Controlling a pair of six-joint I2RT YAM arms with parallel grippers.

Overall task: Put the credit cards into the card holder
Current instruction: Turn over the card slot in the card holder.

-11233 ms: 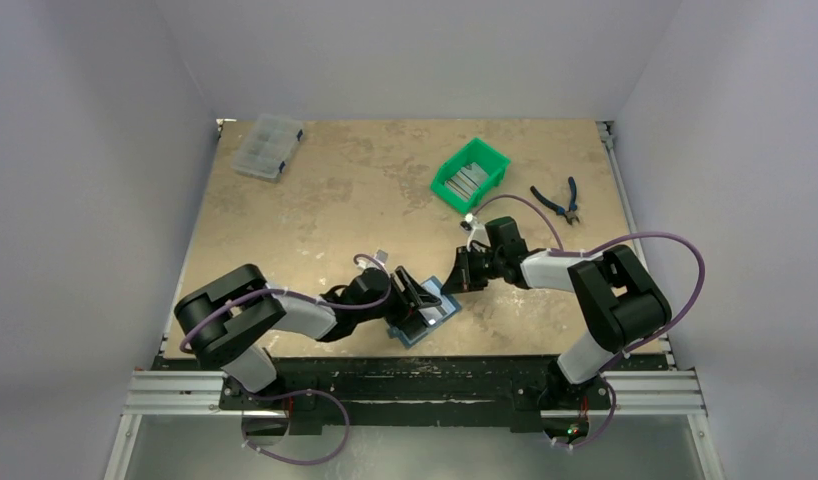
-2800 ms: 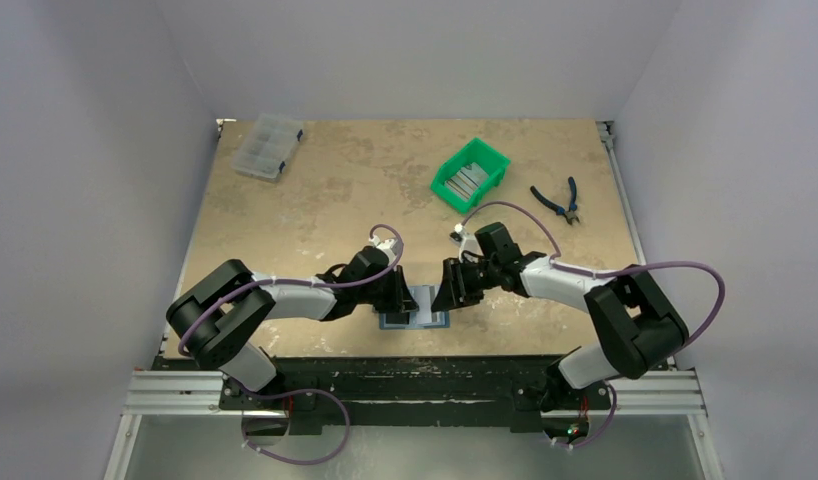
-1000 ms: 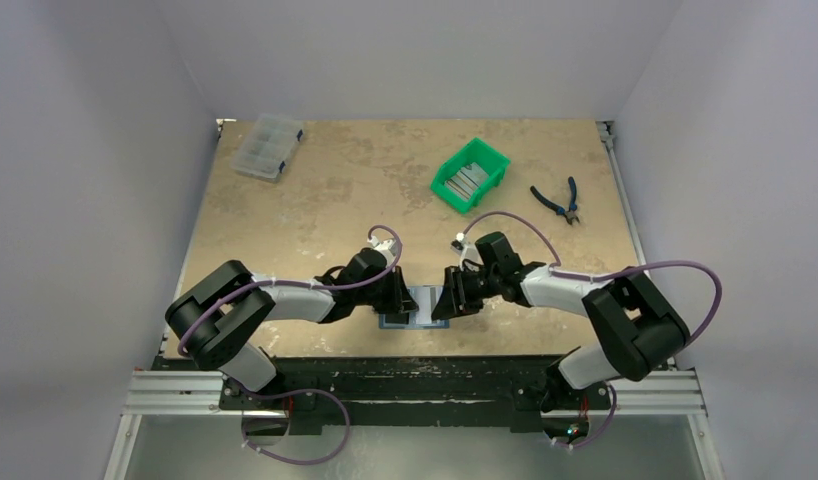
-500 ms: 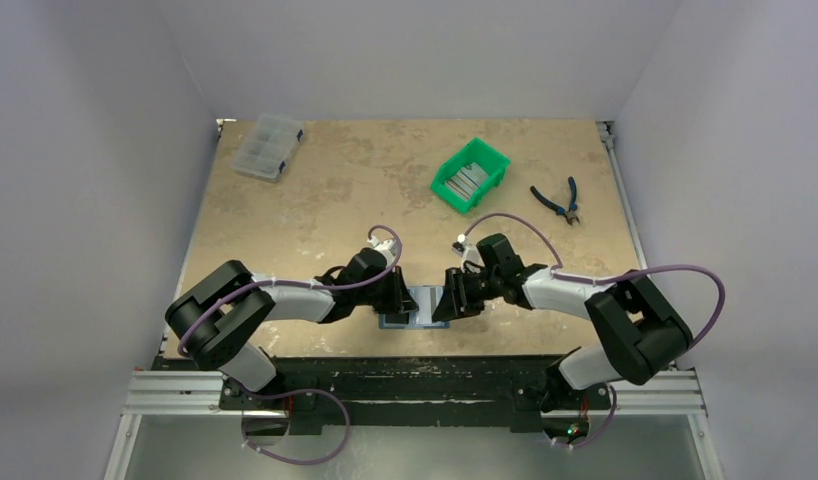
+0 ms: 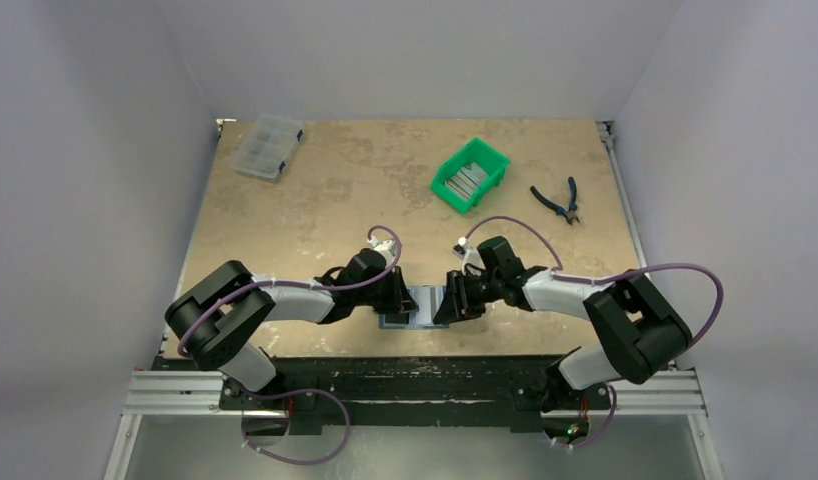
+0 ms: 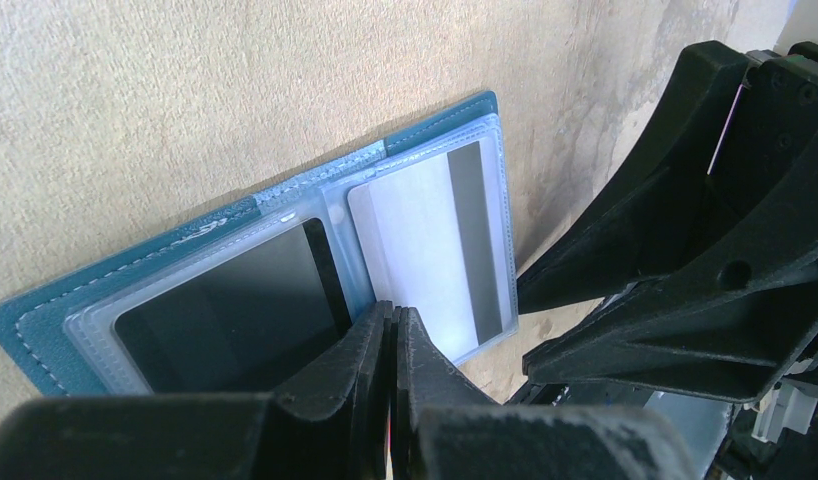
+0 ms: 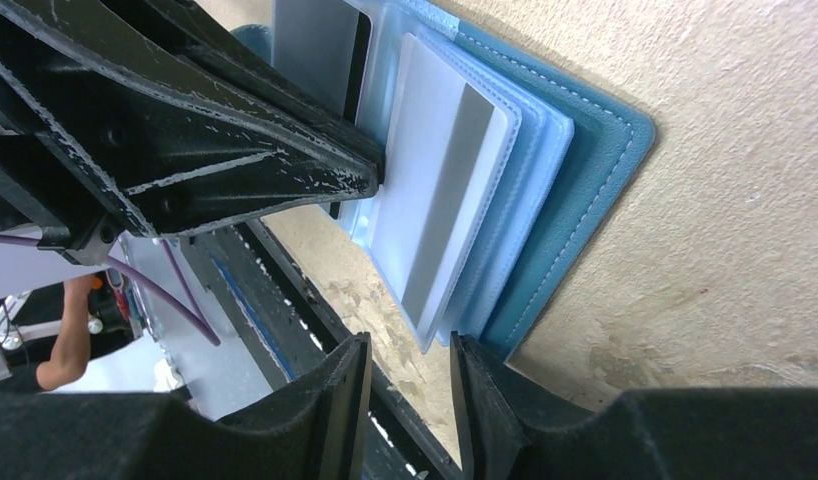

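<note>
Two credit cards [image 6: 425, 250] are sleeved in the opened card holder [image 6: 20, 335], left fingers [image 6: 370, 380] pressed together, right fingers [image 7: 340, 400] parted.

Black-jointed arms [image 5: 295, 298], white links [image 5: 560, 290], purple cables [image 5: 685, 267], black jaws perhaps scuffed.

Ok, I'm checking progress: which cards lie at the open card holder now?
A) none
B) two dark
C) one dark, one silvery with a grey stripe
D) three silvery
C: the left wrist view shows a dark card beside a silvery striped card at the clear sleeves of the open card holder.
</note>
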